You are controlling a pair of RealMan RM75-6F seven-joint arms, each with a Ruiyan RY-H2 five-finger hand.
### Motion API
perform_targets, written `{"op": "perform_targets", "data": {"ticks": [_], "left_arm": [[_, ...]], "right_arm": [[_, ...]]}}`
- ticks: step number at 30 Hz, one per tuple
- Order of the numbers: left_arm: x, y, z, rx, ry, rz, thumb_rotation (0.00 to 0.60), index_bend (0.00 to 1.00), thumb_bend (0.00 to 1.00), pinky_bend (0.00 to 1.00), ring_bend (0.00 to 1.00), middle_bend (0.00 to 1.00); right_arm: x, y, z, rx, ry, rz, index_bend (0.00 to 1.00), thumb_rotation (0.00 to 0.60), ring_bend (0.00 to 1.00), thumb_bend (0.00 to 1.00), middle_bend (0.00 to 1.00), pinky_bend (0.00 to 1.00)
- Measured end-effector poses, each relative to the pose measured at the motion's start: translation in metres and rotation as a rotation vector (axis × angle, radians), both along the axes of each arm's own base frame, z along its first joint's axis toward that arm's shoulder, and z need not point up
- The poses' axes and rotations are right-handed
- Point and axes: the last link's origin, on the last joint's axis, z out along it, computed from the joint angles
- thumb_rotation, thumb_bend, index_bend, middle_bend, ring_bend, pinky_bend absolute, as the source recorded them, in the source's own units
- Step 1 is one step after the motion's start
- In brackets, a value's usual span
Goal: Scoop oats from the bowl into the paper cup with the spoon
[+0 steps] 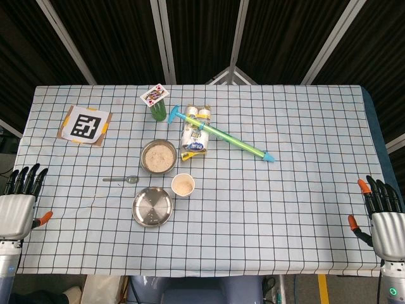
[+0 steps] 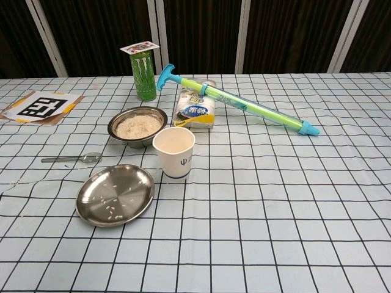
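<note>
A steel bowl of oats [image 1: 158,156] [image 2: 138,126] stands mid-table. Just in front of it to the right is a white paper cup [image 1: 183,185] [image 2: 174,152], upright, with some oats showing inside in the head view. A metal spoon [image 1: 121,180] [image 2: 72,159] lies flat on the cloth left of the cup, its bowl end pointing right. My left hand [image 1: 18,204] is held above the table's near left edge, fingers apart, holding nothing. My right hand [image 1: 381,212] is held above the near right edge, also spread and holding nothing. Neither hand shows in the chest view.
A shallow steel plate [image 1: 152,206] [image 2: 115,194] with a few stray oats lies in front of the spoon. Behind the bowl stand a green can [image 1: 157,109] [image 2: 145,76] topped by a playing card, a snack pack [image 2: 195,112], and a long water squirter [image 1: 224,135] [image 2: 238,105]. A marker tag [image 1: 85,125] lies far left.
</note>
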Motion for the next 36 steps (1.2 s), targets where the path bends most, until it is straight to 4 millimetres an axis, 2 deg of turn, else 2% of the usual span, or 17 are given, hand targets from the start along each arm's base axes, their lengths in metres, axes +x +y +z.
{"op": "perform_targets", "data": {"ticks": [12, 14, 15, 16, 17, 19, 20, 22, 25, 28, 36], "left_arm": [[0.000, 0.000, -0.003, -0.017, 0.002, 0.009, 0.600, 0.00, 0.03, 0.01, 0.00, 0.00], [0.000, 0.001, -0.004, -0.024, 0.000, 0.018, 0.600, 0.00, 0.03, 0.11, 0.05, 0.01], [0.000, 0.002, -0.004, -0.026, -0.002, 0.022, 0.600, 0.00, 0.03, 0.24, 0.14, 0.07], [0.001, 0.004, -0.004, -0.028, -0.005, 0.029, 0.600, 0.00, 0.04, 0.40, 0.29, 0.18], [0.001, 0.006, -0.004, -0.027, -0.007, 0.032, 0.600, 0.01, 0.04, 0.52, 0.40, 0.29], [0.004, 0.012, -0.003, -0.021, -0.004, 0.033, 0.600, 0.09, 0.09, 0.78, 0.66, 0.58], [0.005, 0.016, -0.003, -0.020, -0.001, 0.031, 0.600, 0.15, 0.12, 0.83, 0.72, 0.65], [0.007, 0.023, -0.005, -0.028, 0.002, 0.035, 0.600, 0.32, 0.19, 0.94, 0.82, 0.79], [0.008, 0.035, -0.011, -0.057, -0.002, 0.060, 0.600, 0.41, 0.24, 1.00, 0.90, 0.90], [0.009, 0.050, -0.019, -0.089, -0.013, 0.096, 0.600, 0.46, 0.28, 1.00, 0.96, 0.97], [0.023, 0.098, -0.045, -0.170, -0.022, 0.170, 0.600, 0.51, 0.36, 1.00, 1.00, 1.00]], "right_arm": [[0.000, 0.000, 0.000, -0.002, -0.002, 0.001, 0.00, 0.600, 0.00, 0.38, 0.04, 0.09], [0.000, 0.000, 0.000, 0.000, -0.004, 0.000, 0.00, 0.600, 0.00, 0.38, 0.04, 0.09], [0.000, 0.000, 0.000, 0.002, -0.005, 0.000, 0.00, 0.600, 0.00, 0.38, 0.04, 0.09], [0.000, 0.000, 0.000, 0.003, -0.006, 0.000, 0.00, 0.600, 0.00, 0.38, 0.04, 0.09], [0.000, 0.000, 0.000, 0.003, -0.006, 0.000, 0.00, 0.600, 0.00, 0.38, 0.04, 0.09], [-0.001, 0.000, 0.001, 0.002, -0.007, 0.002, 0.00, 0.600, 0.00, 0.38, 0.04, 0.09], [-0.001, 0.000, 0.000, 0.002, -0.007, 0.002, 0.00, 0.600, 0.00, 0.38, 0.04, 0.09], [-0.001, 0.000, 0.001, 0.001, -0.008, 0.003, 0.00, 0.600, 0.00, 0.38, 0.04, 0.09], [-0.001, 0.001, 0.000, -0.001, -0.009, 0.005, 0.00, 0.600, 0.00, 0.38, 0.04, 0.09], [0.000, 0.001, 0.000, -0.007, -0.006, 0.010, 0.00, 0.600, 0.00, 0.38, 0.04, 0.09], [-0.001, 0.002, 0.000, -0.013, -0.009, 0.014, 0.00, 0.600, 0.00, 0.38, 0.04, 0.09]]}}
